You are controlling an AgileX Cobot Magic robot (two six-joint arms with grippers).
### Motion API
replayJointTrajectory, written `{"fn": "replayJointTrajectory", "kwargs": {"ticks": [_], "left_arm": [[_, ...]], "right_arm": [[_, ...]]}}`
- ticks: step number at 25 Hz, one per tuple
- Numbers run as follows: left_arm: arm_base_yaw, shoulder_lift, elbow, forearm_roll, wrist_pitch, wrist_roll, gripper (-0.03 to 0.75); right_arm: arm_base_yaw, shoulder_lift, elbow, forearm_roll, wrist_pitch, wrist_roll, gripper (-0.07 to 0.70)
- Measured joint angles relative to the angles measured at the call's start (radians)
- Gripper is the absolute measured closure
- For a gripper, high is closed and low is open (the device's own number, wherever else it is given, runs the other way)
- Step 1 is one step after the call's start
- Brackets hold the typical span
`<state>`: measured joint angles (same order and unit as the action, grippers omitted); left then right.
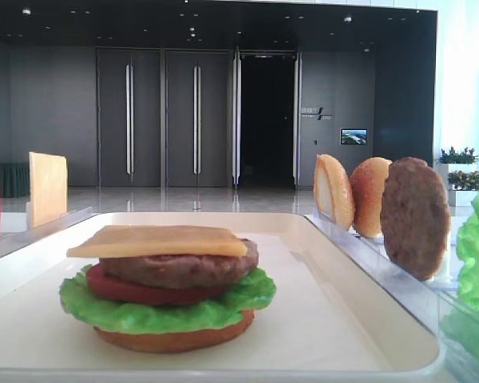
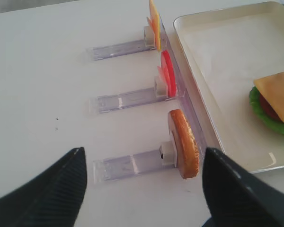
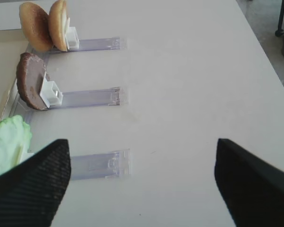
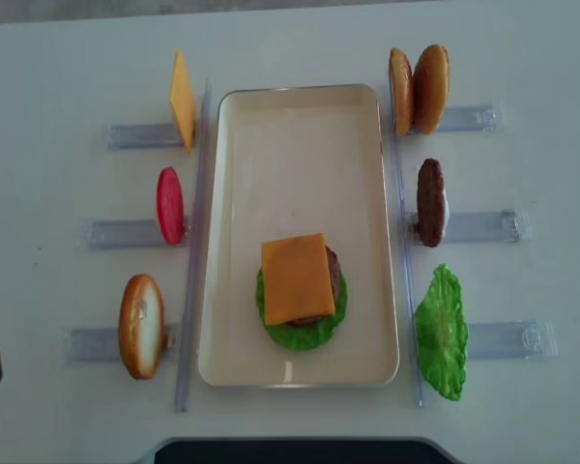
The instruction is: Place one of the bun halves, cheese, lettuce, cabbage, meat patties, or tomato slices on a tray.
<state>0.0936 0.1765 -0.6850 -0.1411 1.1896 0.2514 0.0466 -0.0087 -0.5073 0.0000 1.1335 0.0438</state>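
The cream tray (image 4: 300,126) holds a stack with a cheese slice (image 4: 297,278) on top. Below it come a meat patty (image 1: 184,270), tomato (image 1: 124,289), lettuce (image 1: 164,313) and a bun bottom (image 1: 176,339). My left gripper (image 2: 143,155) hangs open and empty over the table, left of a bun half (image 2: 183,150) standing in its rack. My right gripper (image 3: 142,144) is open too, with only bare table between its fingers. It is right of the racked lettuce (image 3: 9,142) and meat patty (image 3: 31,87).
Clear racks flank the tray. On the left stand a cheese slice (image 4: 181,101), a tomato slice (image 4: 170,205) and a bun half (image 4: 141,325). On the right are two bun halves (image 4: 418,89), a patty (image 4: 430,202) and lettuce (image 4: 442,332).
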Motion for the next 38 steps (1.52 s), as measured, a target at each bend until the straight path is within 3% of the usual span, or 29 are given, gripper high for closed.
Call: {"fn": "replayJointTrajectory", "kwargs": {"ticks": [3, 8, 38], "left_arm": [[0.000, -0.074, 0.091, -0.007, -0.037, 0.014, 0.136], [0.000, -0.178, 0.202, -0.008, -0.041, 0.016, 0.136], [0.000, -0.193, 0.207, -0.010, -0.056, 0.016, 0.136]], "right_arm": [[0.000, 0.000, 0.000, 0.000, 0.000, 0.000, 0.045], [0.000, 0.000, 0.000, 0.000, 0.000, 0.000, 0.045], [0.000, 0.000, 0.000, 0.000, 0.000, 0.001, 0.045]]}}
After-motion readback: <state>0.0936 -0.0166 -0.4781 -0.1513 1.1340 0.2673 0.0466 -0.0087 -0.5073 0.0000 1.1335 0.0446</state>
